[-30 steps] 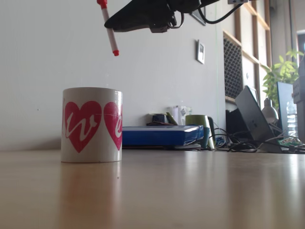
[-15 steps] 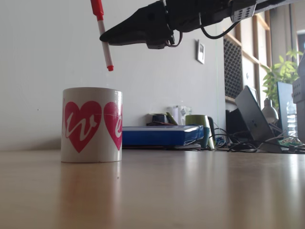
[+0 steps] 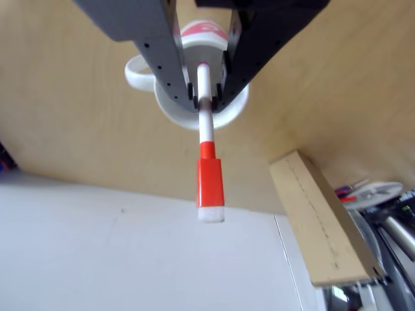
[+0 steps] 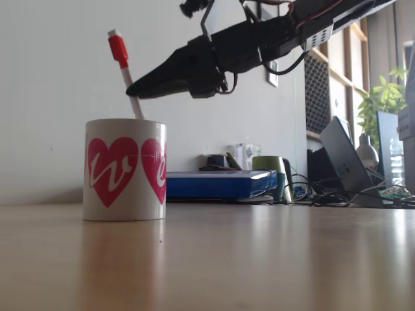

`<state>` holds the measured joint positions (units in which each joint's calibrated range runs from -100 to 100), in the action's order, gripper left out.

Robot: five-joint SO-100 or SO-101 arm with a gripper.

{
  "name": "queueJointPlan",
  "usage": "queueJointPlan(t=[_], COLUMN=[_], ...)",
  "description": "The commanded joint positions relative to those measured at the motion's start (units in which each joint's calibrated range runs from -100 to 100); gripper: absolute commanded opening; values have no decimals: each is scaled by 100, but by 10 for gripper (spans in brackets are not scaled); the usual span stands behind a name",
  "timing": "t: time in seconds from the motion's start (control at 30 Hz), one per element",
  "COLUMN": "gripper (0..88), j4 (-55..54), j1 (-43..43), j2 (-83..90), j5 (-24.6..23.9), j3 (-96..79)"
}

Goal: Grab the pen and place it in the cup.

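Note:
The cup [image 4: 123,170], a white mug with pink hearts, stands on the wooden table at the left of the fixed view. The pen [image 4: 123,68] leans over it with its orange-red cap up, and its lower end dips below the mug's rim. My gripper [image 4: 134,92] reaches in from the upper right and is shut on the white barrel just above the rim. In the other view the pen [image 3: 209,178] is pinched between the grey and black fingers of the gripper [image 3: 206,100]. Directly beneath it are the cup's rim [image 3: 170,111] and handle.
Behind the mug lie a blue box [image 4: 217,183], a green mug [image 4: 269,170], a laptop [image 4: 343,155], cables and a plant [image 4: 384,97]. A white wall rises close behind the mug. In the other view a long cardboard box lies on the table's right side.
The arm has come down and slightly left. The pen's lower end, which hung above the mug, now sits inside its opening.

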<state>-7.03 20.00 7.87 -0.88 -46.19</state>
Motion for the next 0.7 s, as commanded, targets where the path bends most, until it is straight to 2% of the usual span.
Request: queueJointPlan(t=[0.0, 0.47, 0.67], gripper=[14, 22, 94], j4=[-118, -75, -32], j1=[32, 40, 40], j2=[-40, -173, -173], j5=[-28, 30, 25], j3=[105, -3, -12])
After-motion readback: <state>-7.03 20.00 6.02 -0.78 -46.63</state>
